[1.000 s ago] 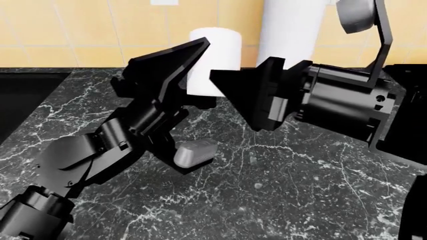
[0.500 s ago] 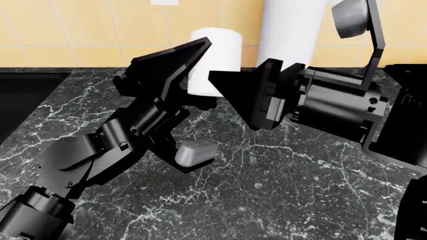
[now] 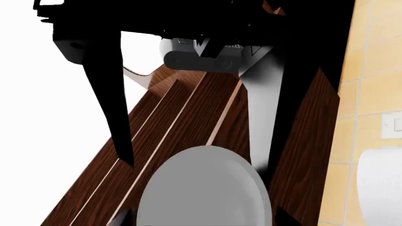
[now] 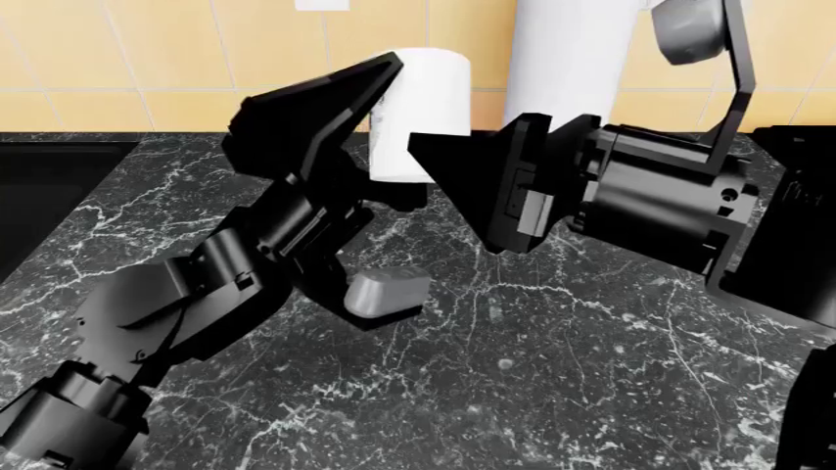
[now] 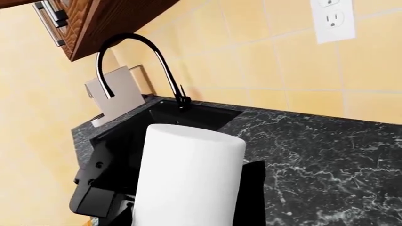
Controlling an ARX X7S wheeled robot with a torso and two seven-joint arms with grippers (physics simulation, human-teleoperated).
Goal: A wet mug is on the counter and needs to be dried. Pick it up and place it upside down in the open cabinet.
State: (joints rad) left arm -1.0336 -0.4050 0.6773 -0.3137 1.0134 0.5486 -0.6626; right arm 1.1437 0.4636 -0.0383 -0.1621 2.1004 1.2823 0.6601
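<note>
The white mug (image 4: 429, 103) is held upright in the air above the black marble counter (image 4: 549, 372), with both grippers at it. My right gripper (image 4: 415, 147) reaches in from the right. Its thin black fingers (image 3: 113, 117) pass either side of the mug (image 3: 204, 193), which fills the space between its jaws (image 5: 188, 179). My left gripper (image 4: 376, 90) points upward at the mug's left side, one finger across its edge. Whether the left jaws press on the mug is hidden. The underside of a wooden cabinet (image 3: 188, 122) shows overhead.
A tall white paper towel roll (image 4: 569, 59) stands against the tiled wall behind the mug. A black sink (image 5: 188, 115) with a curved faucet (image 5: 135, 52) lies at the counter's left end. A wall outlet (image 5: 333, 19) is above the counter.
My left gripper has swung upward and stands steeper beside the mug. The mug and the right gripper have risen only very slightly.
</note>
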